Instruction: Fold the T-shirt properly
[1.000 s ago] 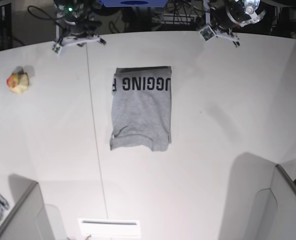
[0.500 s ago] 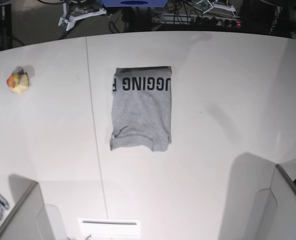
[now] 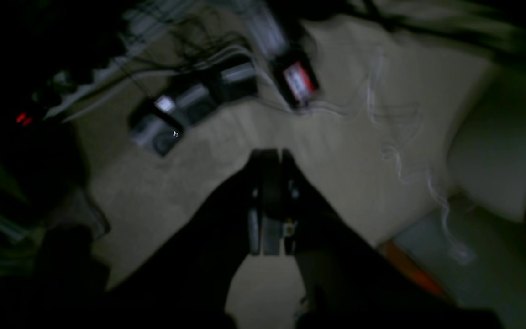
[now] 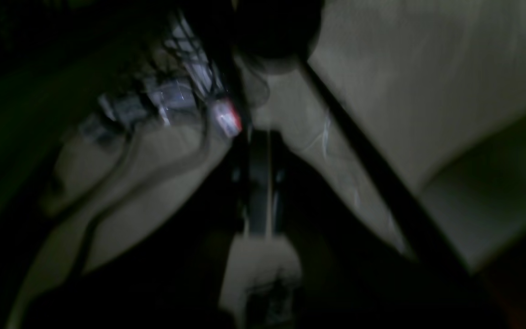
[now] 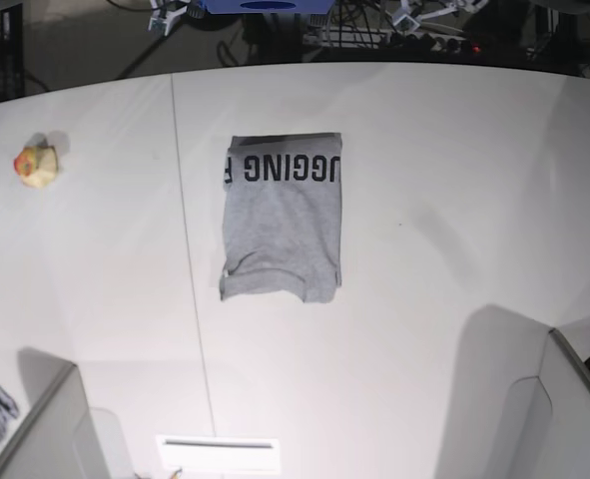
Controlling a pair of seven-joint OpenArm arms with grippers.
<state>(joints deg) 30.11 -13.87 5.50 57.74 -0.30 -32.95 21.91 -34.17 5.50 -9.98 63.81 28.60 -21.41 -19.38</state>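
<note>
Heather-grey cotton T-shirt [image 5: 282, 218], folded, long axis vertical at frame centre; both closed, empty end effectors, left [image 3: 272, 155] and right [image 4: 259, 137], sit beyond the white tabletop [image 5: 454, 200] top edge, roughly equidistant.

Heather-grey T-shirt [image 5: 282, 217] with black lettering; yellow-and-red toy [image 5: 35, 165]; white table [image 5: 454, 180].

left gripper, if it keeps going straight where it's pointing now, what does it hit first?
Probably the beige floor just past the shut left gripper, ahead of the cable clutter beyond. The view is dark and blurred, so depth is uncertain. It points away from the T-shirt.
</note>
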